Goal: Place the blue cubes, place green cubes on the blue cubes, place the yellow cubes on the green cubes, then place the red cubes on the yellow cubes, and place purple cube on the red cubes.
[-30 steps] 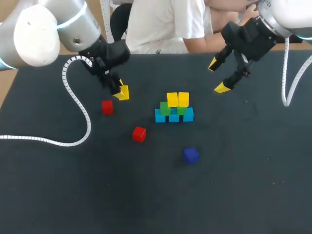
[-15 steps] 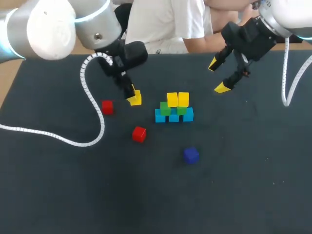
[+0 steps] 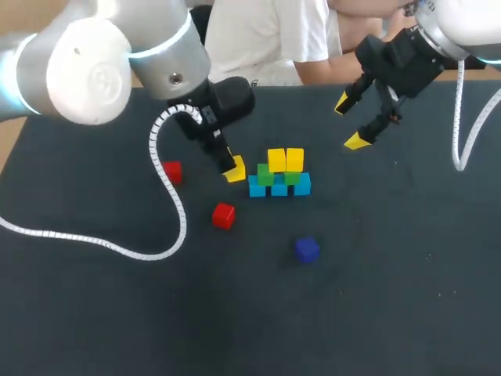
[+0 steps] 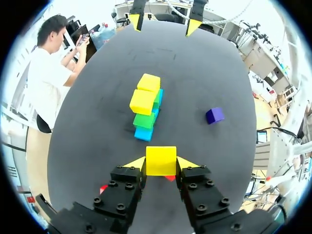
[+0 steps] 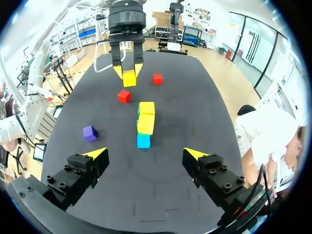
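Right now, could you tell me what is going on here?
The left hand is shut on a small yellow cube, close beside the unfinished stack: blue cubes, green cubes, two yellow cubes on top. The right hand hangs open on its other side. Two red cubes and a purple cube lie loose on the table.

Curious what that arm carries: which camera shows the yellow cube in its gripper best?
The left wrist view: the yellow cube sits large in the left gripper. The head view shows it small, blending with the yellow tips; the right wrist view shows it far off.
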You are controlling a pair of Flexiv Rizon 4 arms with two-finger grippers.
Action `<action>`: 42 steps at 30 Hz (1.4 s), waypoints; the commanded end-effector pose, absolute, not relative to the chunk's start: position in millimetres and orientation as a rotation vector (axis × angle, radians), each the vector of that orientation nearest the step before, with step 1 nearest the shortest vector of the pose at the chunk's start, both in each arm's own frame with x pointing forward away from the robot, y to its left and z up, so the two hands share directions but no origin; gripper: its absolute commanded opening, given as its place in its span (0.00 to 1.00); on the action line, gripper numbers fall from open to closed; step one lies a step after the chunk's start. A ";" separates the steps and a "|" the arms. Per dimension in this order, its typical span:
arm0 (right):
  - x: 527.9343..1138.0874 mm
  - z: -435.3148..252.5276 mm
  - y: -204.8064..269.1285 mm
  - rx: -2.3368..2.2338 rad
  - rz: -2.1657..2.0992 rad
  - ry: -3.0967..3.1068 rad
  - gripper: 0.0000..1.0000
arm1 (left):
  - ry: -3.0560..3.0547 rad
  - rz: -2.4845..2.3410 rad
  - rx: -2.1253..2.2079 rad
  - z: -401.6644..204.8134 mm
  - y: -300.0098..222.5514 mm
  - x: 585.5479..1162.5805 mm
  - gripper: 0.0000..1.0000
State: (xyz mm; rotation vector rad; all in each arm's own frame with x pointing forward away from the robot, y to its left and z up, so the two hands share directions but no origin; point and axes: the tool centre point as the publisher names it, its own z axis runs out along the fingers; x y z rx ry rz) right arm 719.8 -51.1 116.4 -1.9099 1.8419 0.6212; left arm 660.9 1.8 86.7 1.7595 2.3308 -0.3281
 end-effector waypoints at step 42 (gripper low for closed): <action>720.3 116.2 -51.0 -1.910 0.623 1.841 1.00 | 2.238 -0.303 1.847 72.8 -35.8 690.0 0.00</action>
